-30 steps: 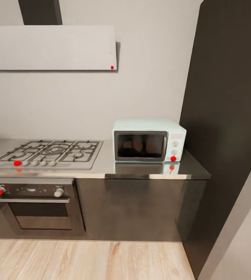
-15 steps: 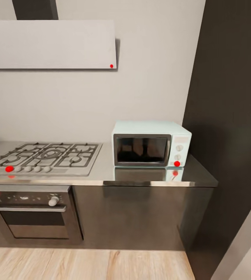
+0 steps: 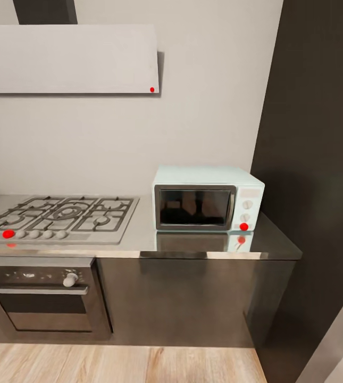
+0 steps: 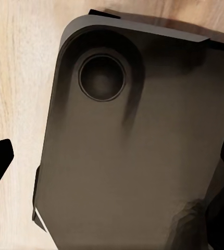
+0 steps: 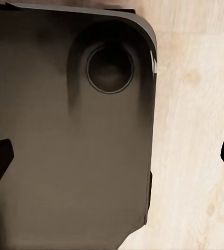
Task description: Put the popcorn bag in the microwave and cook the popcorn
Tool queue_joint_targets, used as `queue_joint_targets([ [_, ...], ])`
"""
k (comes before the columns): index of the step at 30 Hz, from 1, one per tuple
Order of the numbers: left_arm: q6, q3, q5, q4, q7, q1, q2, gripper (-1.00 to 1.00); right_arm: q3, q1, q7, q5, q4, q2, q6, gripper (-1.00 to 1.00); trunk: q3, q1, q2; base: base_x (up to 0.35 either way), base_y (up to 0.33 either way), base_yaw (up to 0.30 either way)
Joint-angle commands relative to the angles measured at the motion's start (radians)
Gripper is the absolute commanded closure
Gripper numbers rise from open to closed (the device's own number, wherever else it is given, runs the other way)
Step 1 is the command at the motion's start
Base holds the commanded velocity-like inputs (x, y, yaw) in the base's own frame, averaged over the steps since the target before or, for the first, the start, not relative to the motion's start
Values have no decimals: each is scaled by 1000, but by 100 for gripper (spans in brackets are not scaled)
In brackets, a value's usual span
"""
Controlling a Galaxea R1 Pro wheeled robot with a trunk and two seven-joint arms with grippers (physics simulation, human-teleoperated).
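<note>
The microwave [image 3: 207, 200] sits shut on the shiny grey table [image 3: 192, 244] beside the hob [image 3: 57, 218], both sets of jaws hang wide apart over the robot's dark base [image 4: 138, 151], and the soft, light popcorn bag (best pinched by its rim, I think) is somewhere I can't see.

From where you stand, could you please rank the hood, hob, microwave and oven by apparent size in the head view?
1. Hood, cropped by the frame.
2. Hob and microwave: alike, no ranking.
3. Oven, partly cut off, so unsure.
</note>
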Motion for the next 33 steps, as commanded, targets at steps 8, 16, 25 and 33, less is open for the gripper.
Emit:
queue_joint_targets([
  [8,-3,-2,6,0,1,0,-1,-100,2,0,13,11,-34,2,2,-100,-1,0,0,0,0,0],
  [16,-2,-3,4,0,3,0,-2,-100,28,0,20,10,-589,-1,268,-100,-1,0,0,0,0,0],
  [25,-3,-2,5,0,4,-1,-2,-100,24,-67,18,-10,-1360,9,788,-100,-1,0,0,0,0,0],
  [33,-3,0,7,0,4,-1,-2,-100,-42,-356,18,-19,-1541,9,1112,-100,-1,0,0,0,0,0],
])
